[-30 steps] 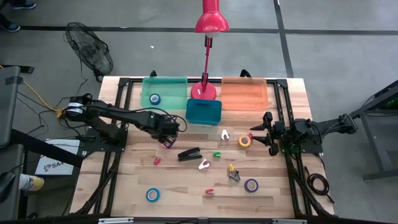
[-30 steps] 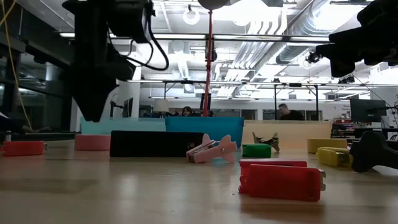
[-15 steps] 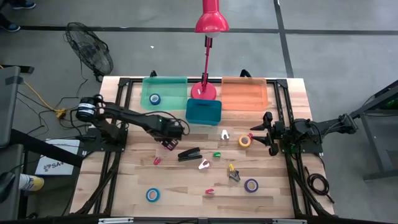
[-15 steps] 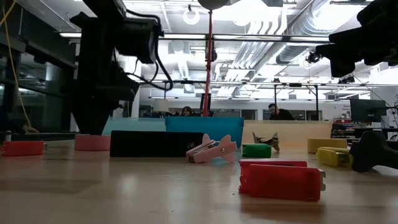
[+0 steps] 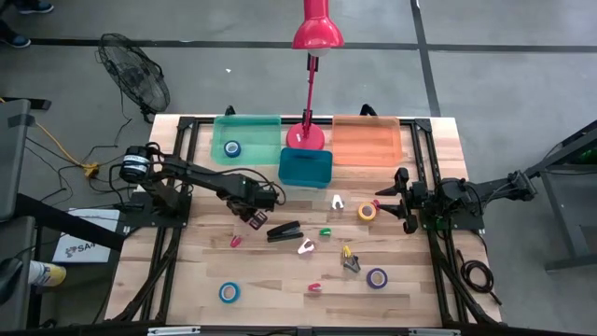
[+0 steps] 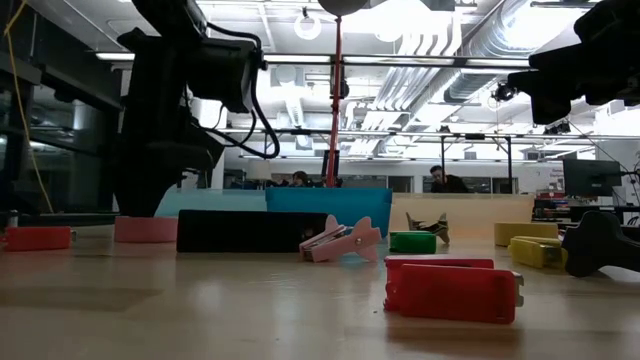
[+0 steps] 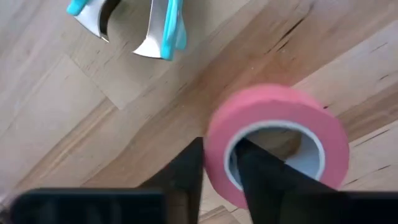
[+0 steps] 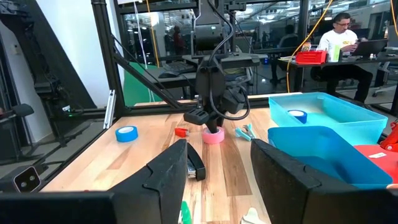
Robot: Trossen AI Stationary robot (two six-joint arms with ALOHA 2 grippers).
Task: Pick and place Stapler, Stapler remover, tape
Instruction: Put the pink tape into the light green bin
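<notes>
Left gripper [image 7: 221, 171] is down on the pink tape roll [image 7: 277, 140], which lies flat on the wood surface [image 5: 280, 271] just left of the black stapler [image 5: 284, 231] and in front of the teal bin [image 5: 247, 137]. The wrist view shows one finger [image 7: 183, 171] outside the ring wall and the other inside the core hole, pinched close on the wall between them, so it reads as clamped on the roll's rim; the roll doesn't look lifted yet. Handling guess: light, stiff ring with a cardboard core and smooth sides. A wall pinch like this is the sensible hold, since a grab across the full diameter needs wider fingers and the round edge can squirt out. With one-sided contact the roll will likely hang tilted and may swing on the lift, so go slow. Low risk of damage; it isn't fragile. A blue staple remover [image 7: 134, 28] lies close by in the wrist view, apart from the roll, so it shouldn't get dragged. The other rolls should handle the same: blue [image 5: 229, 292] near the front edge, purple [image 5: 377, 277] front right, yellow [image 5: 367, 211] by the right arm, and one blue [image 5: 231, 148] already in the teal bin. Right gripper [image 8: 214, 165] waits at the right side of the surface, fingers apart, holding nothing.
</notes>
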